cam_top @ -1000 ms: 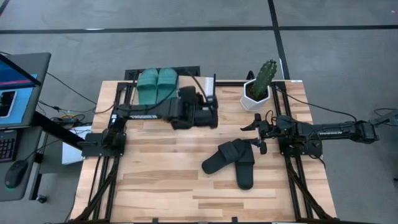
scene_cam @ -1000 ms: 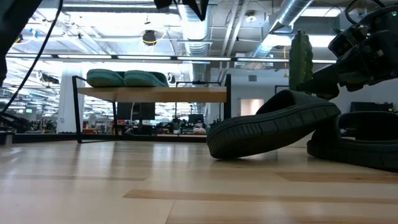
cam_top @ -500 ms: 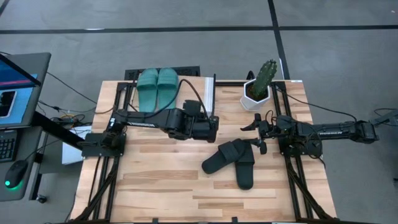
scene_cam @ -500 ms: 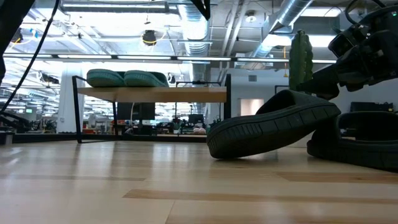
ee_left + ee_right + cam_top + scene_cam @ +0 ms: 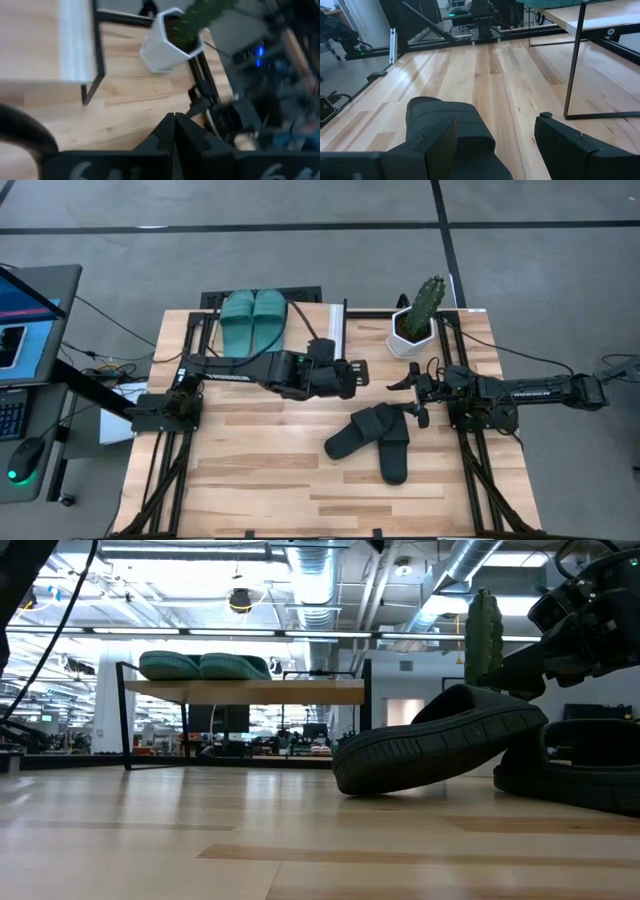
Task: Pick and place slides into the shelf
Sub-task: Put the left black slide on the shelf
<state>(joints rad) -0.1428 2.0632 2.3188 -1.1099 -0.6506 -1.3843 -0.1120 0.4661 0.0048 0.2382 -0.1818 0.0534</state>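
The black slides (image 5: pixel 372 438) lie overlapped mid-table, near the right gripper (image 5: pixel 409 392), whose fingers are spread and empty; the teal pair (image 5: pixel 253 320) sits on the shelf (image 5: pixel 330 328). The left gripper (image 5: pixel 352 373), fingers pressed together, hovers between shelf and black slides. Rubber looks light, bendy and grippy; the wide strap seems the best hold.

Teal-green slides (image 5: pixel 253 320) on light wood shelf (image 5: pixel 318 324); black slides (image 5: pixel 373 438); green cactus (image 5: pixel 428 300), white pot (image 5: pixel 408 338)

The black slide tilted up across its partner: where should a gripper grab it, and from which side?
Probably by its wide strap, from above. This black slide leans on the other black slide, so its sole is lifted off the table and the strap arches clear. The right gripper, fingers apart, is nearest.
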